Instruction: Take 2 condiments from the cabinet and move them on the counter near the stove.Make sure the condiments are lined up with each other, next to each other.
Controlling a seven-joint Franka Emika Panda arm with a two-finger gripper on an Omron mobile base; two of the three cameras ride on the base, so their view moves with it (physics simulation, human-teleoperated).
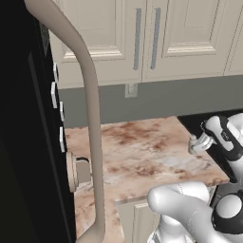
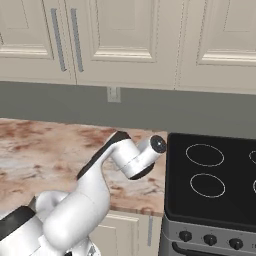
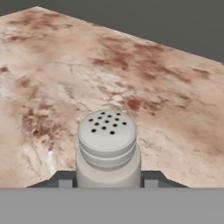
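Tool (image 3: 108, 183) grasping pale shaker (image 3: 107, 148), unlabelled, above marbled counter (image 3: 166, 100), beside stove (image 2: 215, 175)

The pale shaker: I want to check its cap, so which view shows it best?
The hand view: the pale shaker sits close between the fingertips, its holed cap facing the camera. The left base view shows a small piece of it beside the gripper; the right base view adds nothing.
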